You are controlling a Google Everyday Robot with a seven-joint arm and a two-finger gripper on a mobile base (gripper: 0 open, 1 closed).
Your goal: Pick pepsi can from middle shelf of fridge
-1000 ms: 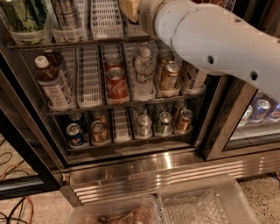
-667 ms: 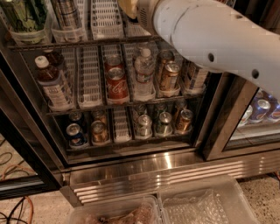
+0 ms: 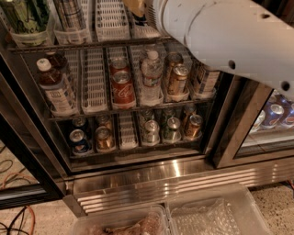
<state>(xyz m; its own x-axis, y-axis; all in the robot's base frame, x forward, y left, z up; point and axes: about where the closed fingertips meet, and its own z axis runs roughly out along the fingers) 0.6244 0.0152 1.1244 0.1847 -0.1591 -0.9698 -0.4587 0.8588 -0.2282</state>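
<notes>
The fridge (image 3: 142, 176) stands open in front of me, with wire racks above its ribbed steel base panel. The middle shelf (image 3: 92, 44) is the top rack in view, with white slotted lane dividers and clear front cups. My gripper (image 3: 134, 6) is at the top edge, reaching into this shelf just right of an empty white lane; only a tan part of it shows. My white arm (image 3: 220, 41) covers the shelf's right side. A small dark blue patch (image 3: 140, 19) under the gripper may be the pepsi can; no logo shows.
The rack below holds brown bottles (image 3: 53, 85), red Coca-Cola cans (image 3: 121, 87), a water bottle (image 3: 151, 75) and gold cans (image 3: 177, 78). The lowest rack holds a blue can with a silver top (image 3: 79, 140) and small cans. A glass door (image 3: 271, 119) with blue cans is at the right. Clear bins (image 3: 216, 215) sit on the floor.
The arm has shifted slightly up and to the right. The things on the racks have not moved.
</notes>
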